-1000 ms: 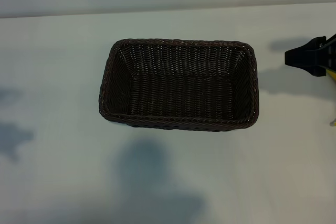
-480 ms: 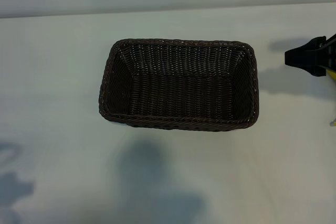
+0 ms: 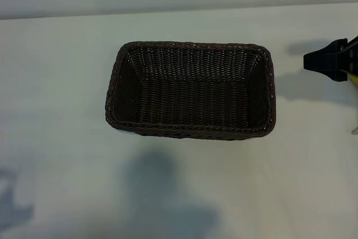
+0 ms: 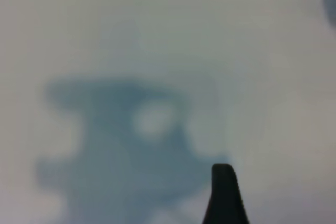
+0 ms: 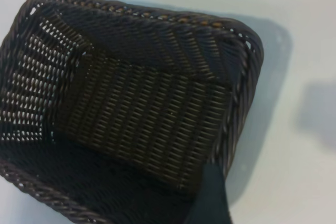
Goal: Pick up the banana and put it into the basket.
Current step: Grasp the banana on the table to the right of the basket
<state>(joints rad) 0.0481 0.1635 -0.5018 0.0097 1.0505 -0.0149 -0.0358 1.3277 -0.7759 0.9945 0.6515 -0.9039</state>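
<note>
Plainly, the rectangular dark brown woven wicker basket (image 3: 190,48) with its braided rim sits near the middle of the pale white surface (image 3: 61,82), its long sides running across the exterior view. Its woven floor is bare and nothing lies inside it.

The right claw (image 3: 331,64) shows as a black shape at the right edge of the exterior view, apart from the basket's right end and casting a soft shadow (image 3: 305,88) on the surface beside it. In the right wrist view one dark finger (image 5: 212,198) of this claw hangs over a corner of the basket. The claw stands spread wide, with nothing seen between its jaws.

A thin yellow sliver (image 3: 354,80) shows at the frame's very edge, just beside the right claw. Whether that is the curved yellow banana cannot be told; otherwise the banana shows in no view.

The left claw (image 4: 224,195) is outside the exterior view. Its own wrist view shows one dark fingertip above bare surface, over a blurred shadow. It too is spread wide and grips nothing visible.
</note>
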